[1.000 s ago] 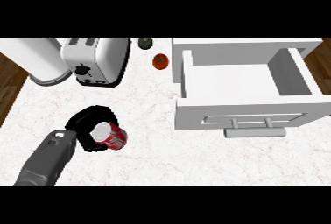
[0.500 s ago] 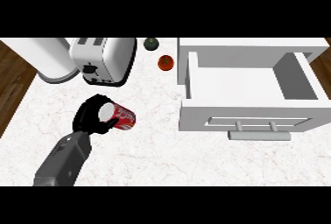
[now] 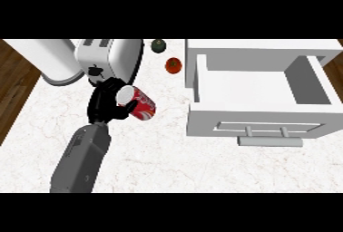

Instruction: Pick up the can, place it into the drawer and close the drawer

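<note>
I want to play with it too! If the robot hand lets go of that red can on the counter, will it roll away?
Probably. The red can is round and smooth and is held tilted in the left robot hand, so set down sideways it would likely roll. Standing on its flat end, it should stay put.

White marbled counter [image 3: 201,167] with a toaster [image 3: 110,56], dark wooden floor [image 3: 17,79] along its left edge

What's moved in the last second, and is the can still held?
The left hand, curled round the red can throughout, has carried it up the counter and rightward, towards the toaster and nearer the open drawer. The drawer, toaster and the two small items behind have not moved. The right hand is out of view.
</note>
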Motion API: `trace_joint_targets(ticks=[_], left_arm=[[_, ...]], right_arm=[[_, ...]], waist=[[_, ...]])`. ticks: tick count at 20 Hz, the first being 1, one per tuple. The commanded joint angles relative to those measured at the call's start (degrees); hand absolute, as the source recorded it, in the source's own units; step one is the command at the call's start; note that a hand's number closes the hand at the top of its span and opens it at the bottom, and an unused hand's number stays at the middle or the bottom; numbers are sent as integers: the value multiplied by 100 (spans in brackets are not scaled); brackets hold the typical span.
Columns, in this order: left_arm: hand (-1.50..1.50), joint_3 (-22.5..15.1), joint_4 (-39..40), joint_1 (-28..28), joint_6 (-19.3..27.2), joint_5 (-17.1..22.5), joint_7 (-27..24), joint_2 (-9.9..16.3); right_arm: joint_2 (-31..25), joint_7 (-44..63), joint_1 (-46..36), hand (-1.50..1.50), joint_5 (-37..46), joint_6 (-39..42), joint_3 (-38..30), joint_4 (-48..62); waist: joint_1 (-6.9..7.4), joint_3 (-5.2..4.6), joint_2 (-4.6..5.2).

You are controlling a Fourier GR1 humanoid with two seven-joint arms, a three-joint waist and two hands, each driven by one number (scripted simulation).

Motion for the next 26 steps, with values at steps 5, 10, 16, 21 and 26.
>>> trace_joint_targets(ticks=[5, 10, 16, 21, 26], left_arm=[[150, -1049, -2628, 324, 1334, 169, 1781, -129], [150, -1170, -3423, -107, 1928, -102, 2734, -81], [150, -1680, -3754, -493, 2641, -253, 3167, -131], [150, -1926, -3044, -1365, 3125, -179, 3227, -131], [150, -1834, -2360, -1750, 3051, -18, 2874, -131]], right_arm=[[58, -255, 126, -150, -98, 72, -17, 82], [-262, 214, -275, -150, -281, -177, -127, 72], [-215, 273, -345, -150, -138, -104, -177, 69], [57, 384, -290, -150, -63, -237, 135, -295], [58, 356, -234, -150, 147, -407, 396, -193]], waist=[[-53, -2, 4], [-97, -10, 57], [-139, -11, 69], [-192, -13, 77], [-196, -12, 85]])
